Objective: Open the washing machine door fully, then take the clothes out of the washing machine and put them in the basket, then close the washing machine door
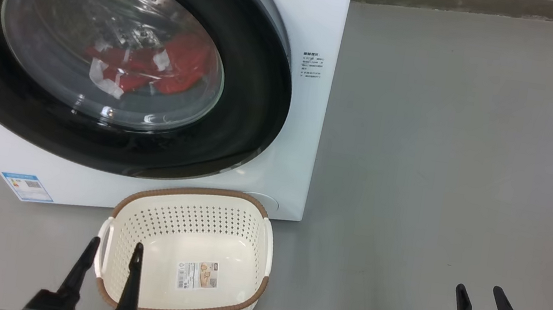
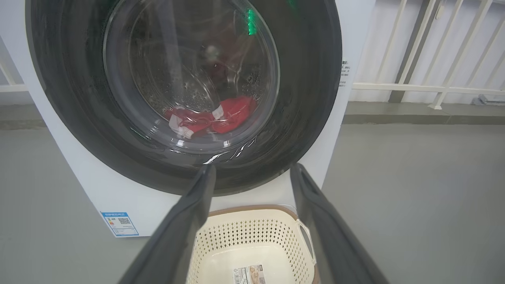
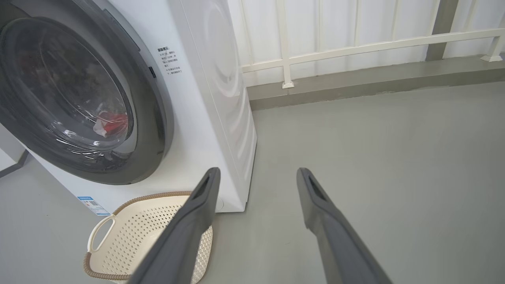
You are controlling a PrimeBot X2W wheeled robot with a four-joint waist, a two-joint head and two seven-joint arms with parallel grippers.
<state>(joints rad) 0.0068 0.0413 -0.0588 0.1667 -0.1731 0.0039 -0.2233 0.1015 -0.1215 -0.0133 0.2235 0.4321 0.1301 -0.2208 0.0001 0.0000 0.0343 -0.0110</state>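
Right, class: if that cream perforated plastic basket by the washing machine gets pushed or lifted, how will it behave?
The cream-white perforated plastic basket holds nothing but a paper label, so it is probably light. Wide and low on the smooth grey floor, it would likely slide rather than tip. Its moulded walls look stiff, not floppy.

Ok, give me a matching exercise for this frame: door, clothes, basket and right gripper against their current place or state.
Things:
1. washing machine door
2. clothes
3. basket
4. right gripper

Place or state:
A. empty, standing on the floor in front of the machine
B. open, above bare floor
C. shut
D. inside the washing machine, seen through the glass

Pairs: 1-C, 2-D, 3-A, 4-B
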